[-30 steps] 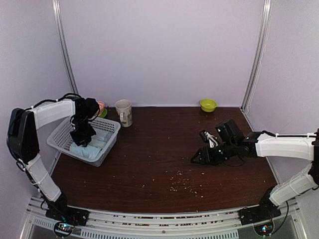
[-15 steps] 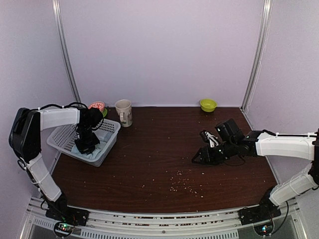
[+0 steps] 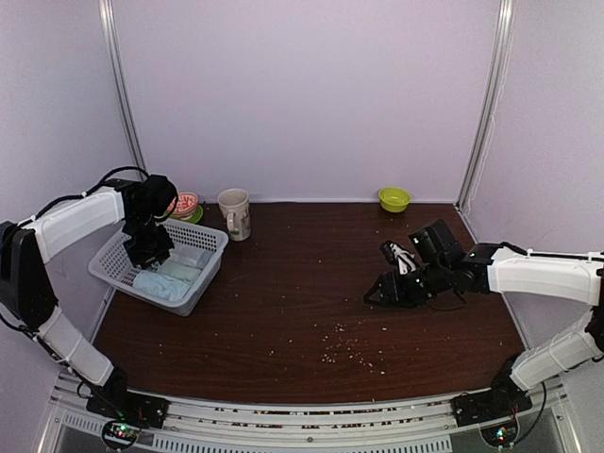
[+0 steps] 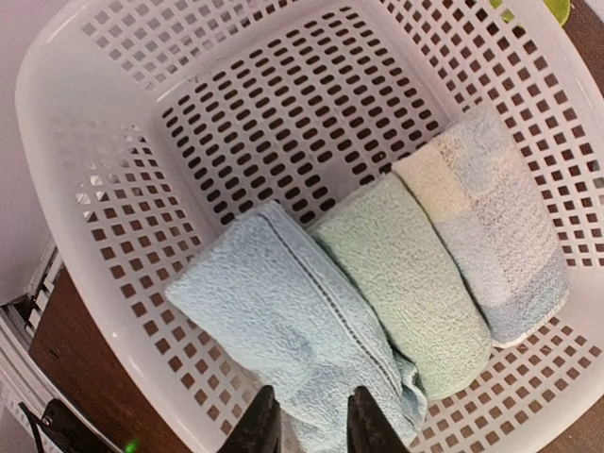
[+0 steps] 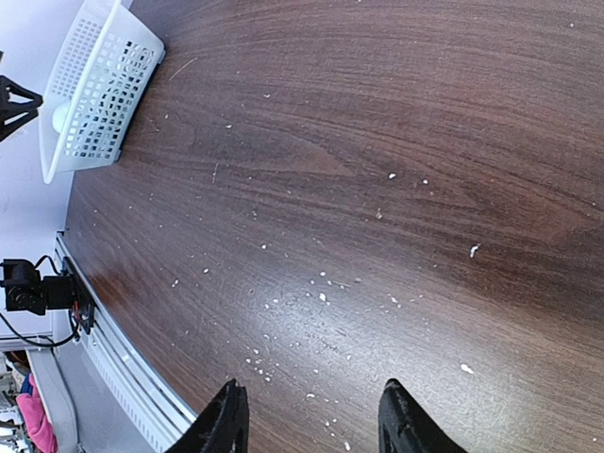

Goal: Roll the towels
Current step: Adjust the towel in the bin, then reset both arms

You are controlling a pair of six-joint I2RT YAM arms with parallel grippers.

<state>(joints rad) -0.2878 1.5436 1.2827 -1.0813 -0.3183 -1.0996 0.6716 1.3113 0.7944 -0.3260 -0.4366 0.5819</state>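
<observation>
Item: towels (image 4: 401, 283), three rolls side by side in basket (image 4: 264, 104). Soft, light, probably prone to unrolling; pinch mid-roll. Above them, left end effector (image 4: 308, 420) slightly parted, empty; right end effector (image 5: 307, 415) over bare table, open, empty.

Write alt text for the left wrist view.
A blue towel, a green towel and a paler towel, all rolled, lie side by side in a white basket. The left jaws, slightly apart, hang over the blue towel's end.
</observation>
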